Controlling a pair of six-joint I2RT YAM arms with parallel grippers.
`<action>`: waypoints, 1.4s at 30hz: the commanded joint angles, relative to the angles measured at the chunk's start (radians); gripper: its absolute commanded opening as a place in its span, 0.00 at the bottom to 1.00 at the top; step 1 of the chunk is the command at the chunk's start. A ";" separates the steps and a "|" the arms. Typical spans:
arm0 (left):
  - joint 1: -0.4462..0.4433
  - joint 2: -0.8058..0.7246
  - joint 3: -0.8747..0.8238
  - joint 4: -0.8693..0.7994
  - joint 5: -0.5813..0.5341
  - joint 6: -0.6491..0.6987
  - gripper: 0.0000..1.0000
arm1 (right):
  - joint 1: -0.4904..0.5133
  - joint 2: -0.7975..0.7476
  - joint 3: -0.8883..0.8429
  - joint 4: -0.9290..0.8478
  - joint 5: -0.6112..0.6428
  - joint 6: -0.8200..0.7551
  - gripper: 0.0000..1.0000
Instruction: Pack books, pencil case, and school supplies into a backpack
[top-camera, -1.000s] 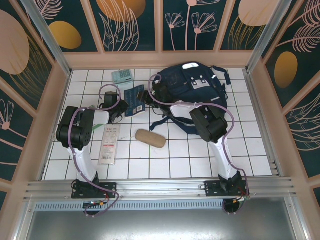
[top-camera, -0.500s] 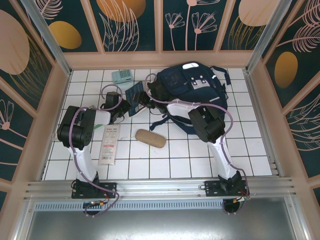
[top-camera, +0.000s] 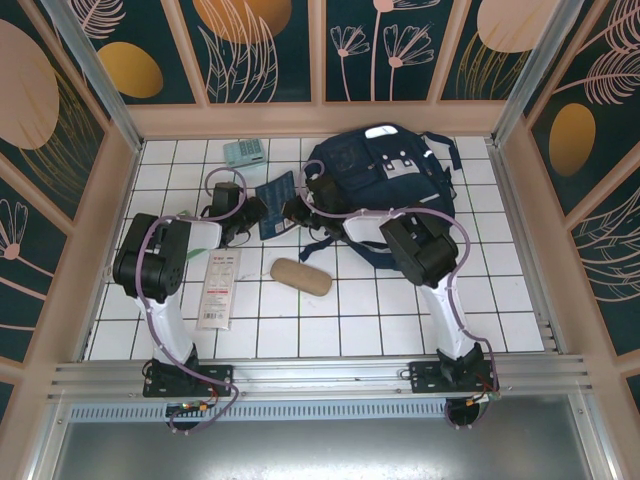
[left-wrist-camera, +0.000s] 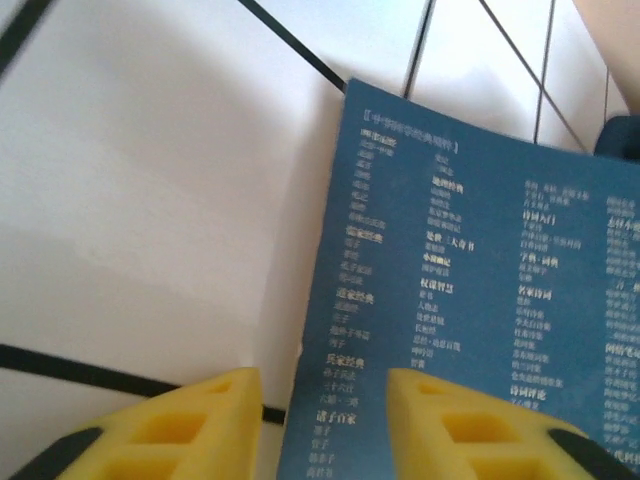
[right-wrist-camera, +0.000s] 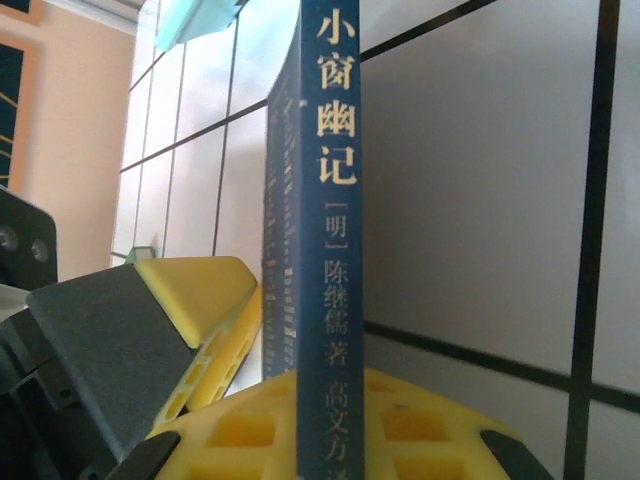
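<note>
Blue paperback book with gold spine lettering is pinched in the right gripper, upper centre of the overhead view, just left of the navy fabric backpack. The left gripper is parted, gripping nothing. This looks like a handover; next, the book needs carrying into the backpack's opening.

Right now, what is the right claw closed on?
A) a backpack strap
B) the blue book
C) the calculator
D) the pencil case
B: in the right wrist view, the spine of the blue book stands pinched in the right claw, with a yellow finger on either side.
</note>
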 joint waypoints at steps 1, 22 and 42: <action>-0.008 -0.052 0.009 -0.082 0.018 0.018 0.51 | -0.004 -0.110 -0.038 0.147 -0.011 0.013 0.00; -0.253 -0.180 0.183 -0.171 -0.075 0.276 0.75 | -0.128 -0.874 -0.647 0.128 0.353 -0.107 0.00; -0.672 0.116 0.556 -0.332 -0.050 0.654 0.54 | -0.544 -1.644 -0.884 -0.497 0.530 -0.160 0.00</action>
